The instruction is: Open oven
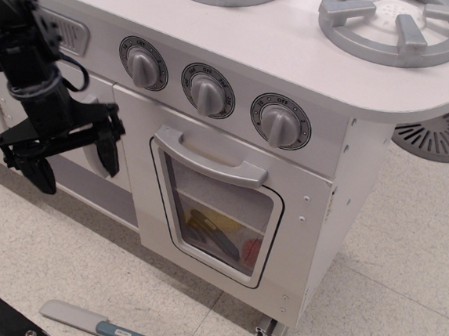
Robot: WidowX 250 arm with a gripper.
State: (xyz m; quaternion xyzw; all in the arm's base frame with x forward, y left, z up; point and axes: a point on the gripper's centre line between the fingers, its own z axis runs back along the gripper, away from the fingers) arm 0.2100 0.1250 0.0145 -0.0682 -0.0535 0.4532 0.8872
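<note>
The white toy oven stands at the middle. Its door has a rounded clear window in a grey frame and a wide horizontal grey handle across the top. The door is closed, and colourful toy items show behind the window. My black gripper hangs to the left of the oven door, in front of the plain white door, with its fingers spread open and empty. It is apart from the oven handle.
Three grey knobs sit above the oven door. Grey burners are on the white top. A toy knife lies on the tiled floor at the bottom left. A grey round grate lies at the right.
</note>
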